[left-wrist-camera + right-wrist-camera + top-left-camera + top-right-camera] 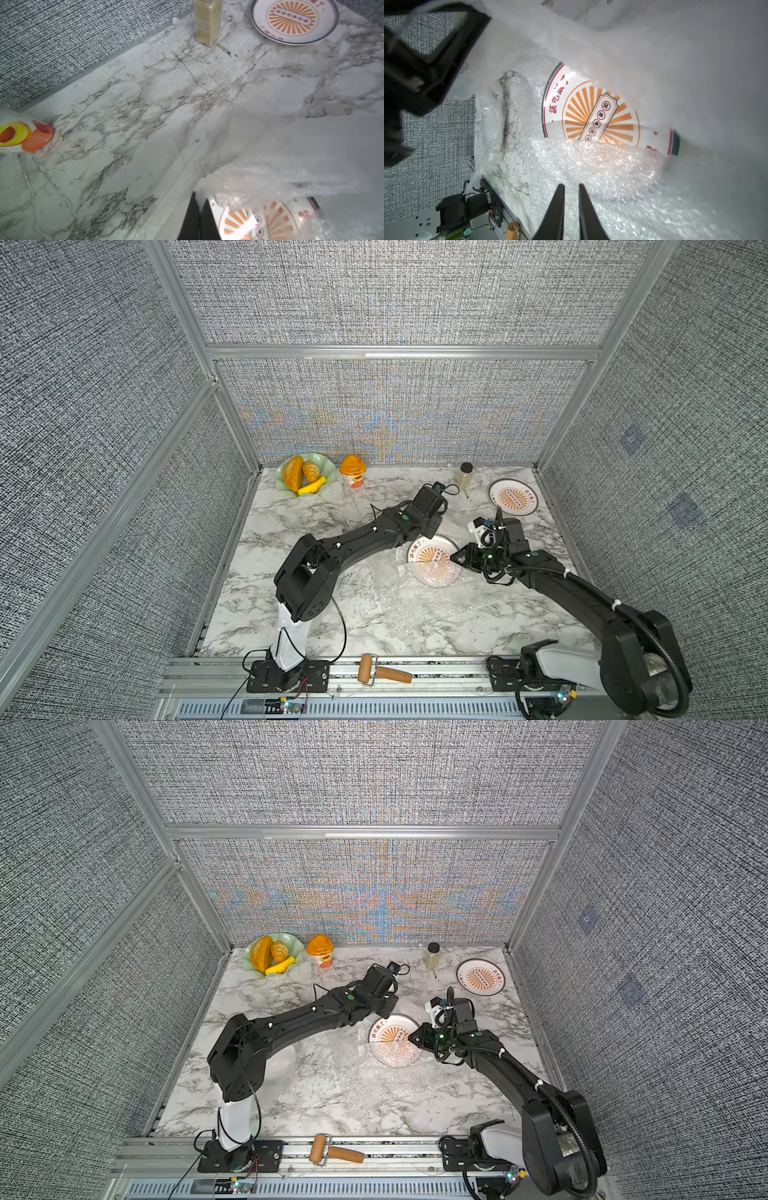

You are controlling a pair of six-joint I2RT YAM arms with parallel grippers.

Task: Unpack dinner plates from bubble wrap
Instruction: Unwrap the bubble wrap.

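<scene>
- Left gripper (pixel 200 199): jaws closed, pinching bubble wrap (pixel 436 574) lifted off half-wrapped plate (pixel 430 549), robot-side of bottle (pixel 466 475).
- Right gripper (pixel 571 186): narrow gap, nothing held, over wrap.
- Bare plate (pixel 514 497): right of bottle.

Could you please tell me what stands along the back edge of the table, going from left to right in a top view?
Pale green dish of bread → orange-lidded cup → dark-capped bottle → unwrapped sunburst plate.
</scene>
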